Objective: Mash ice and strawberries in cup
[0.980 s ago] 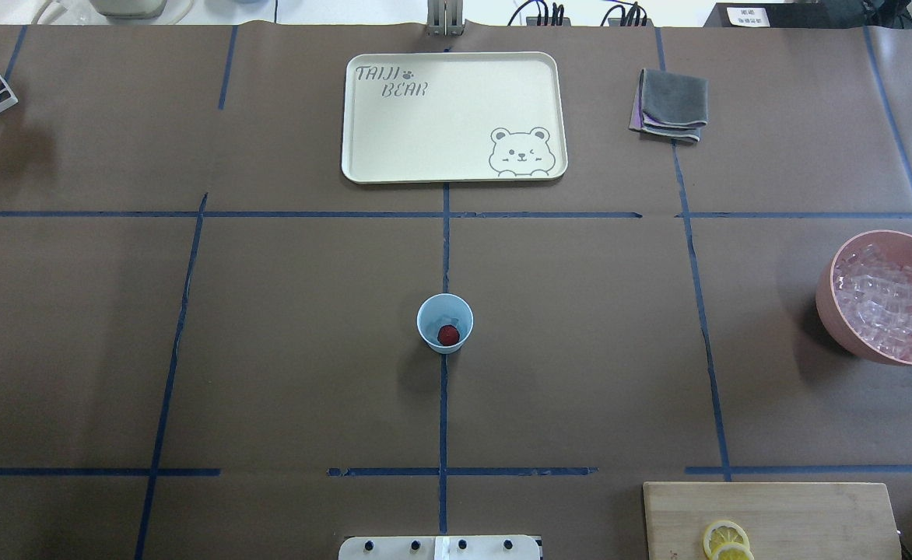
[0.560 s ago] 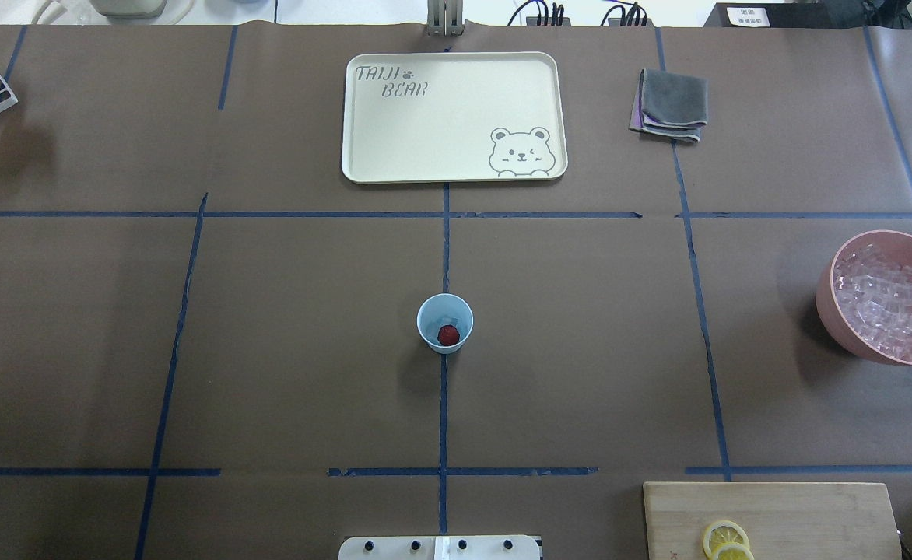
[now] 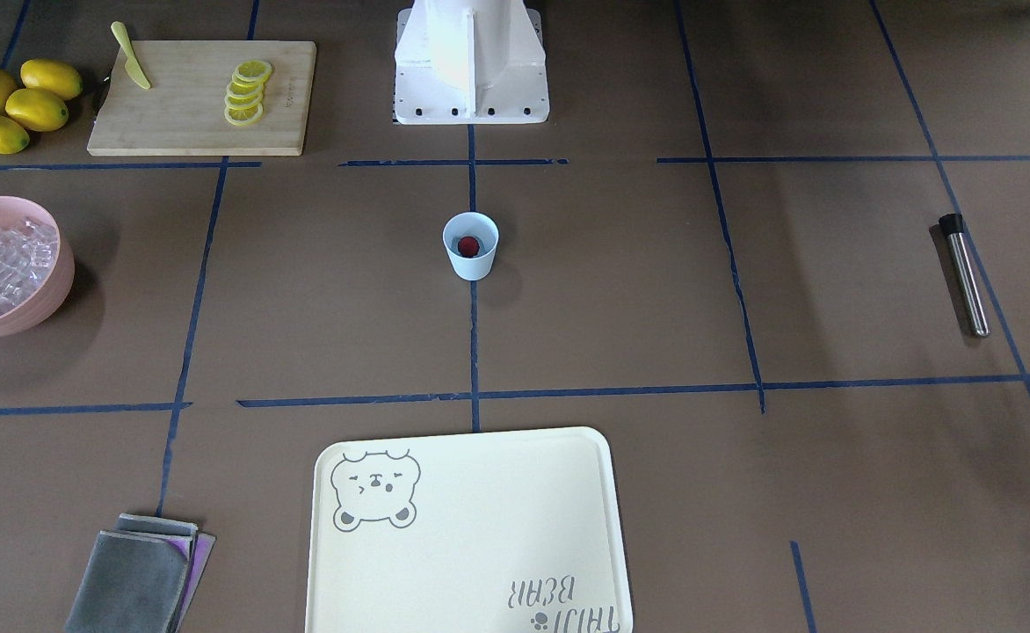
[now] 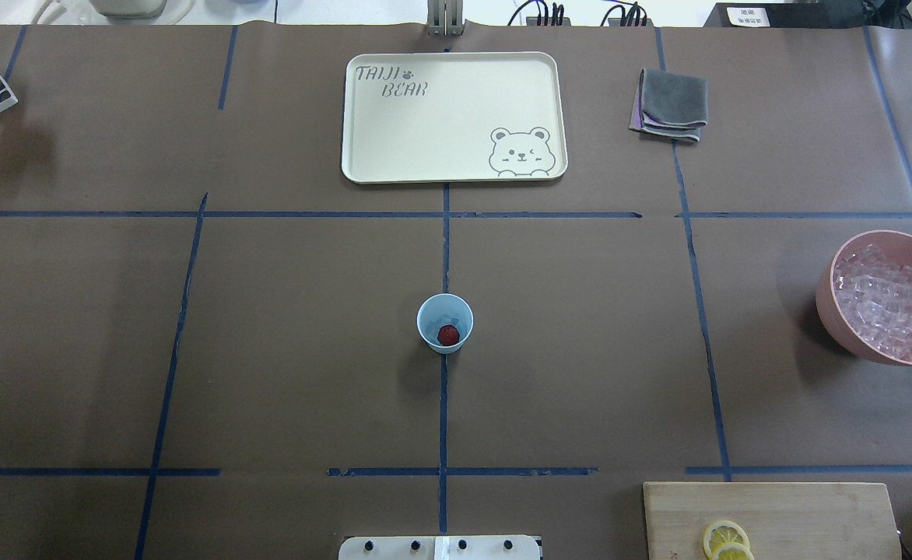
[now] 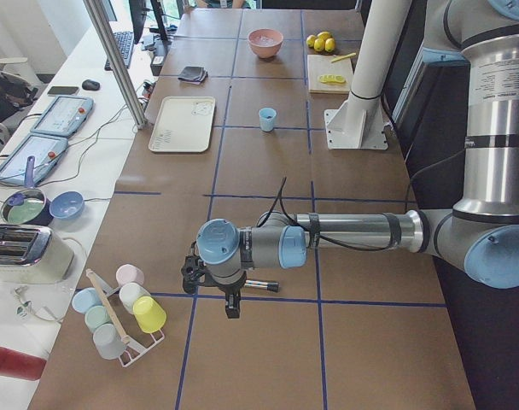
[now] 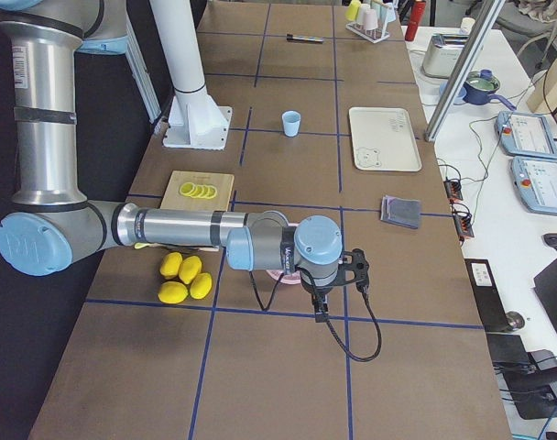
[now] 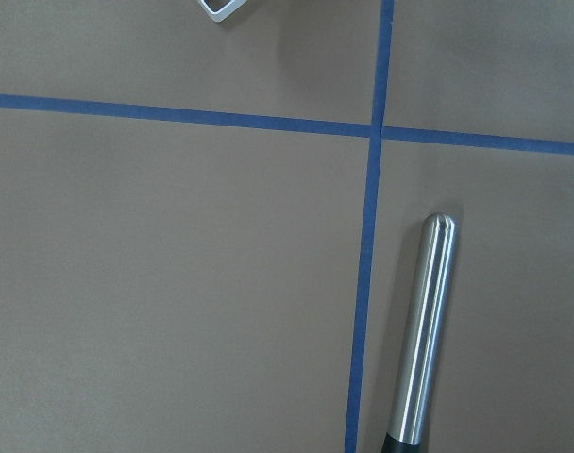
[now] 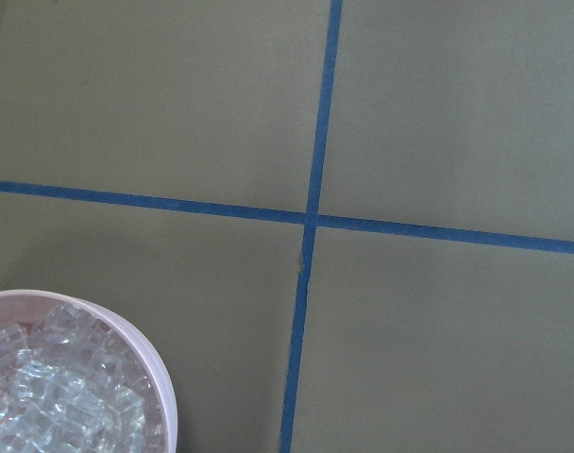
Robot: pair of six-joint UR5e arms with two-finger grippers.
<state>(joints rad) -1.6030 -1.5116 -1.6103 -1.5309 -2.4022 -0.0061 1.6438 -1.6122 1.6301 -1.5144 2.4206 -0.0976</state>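
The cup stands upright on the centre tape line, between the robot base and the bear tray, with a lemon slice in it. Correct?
No. The cup holds a dark red strawberry, not a lemon slice, as the overhead exterior view shows. The rest holds: it stands upright on the centre tape line, between the robot base and the bear tray.

We take this for a robotics lab: a paper-covered table [image 4: 308,350] gridded with blue tape [image 4: 444,214] (teach pendants [image 6: 533,135] alongside).
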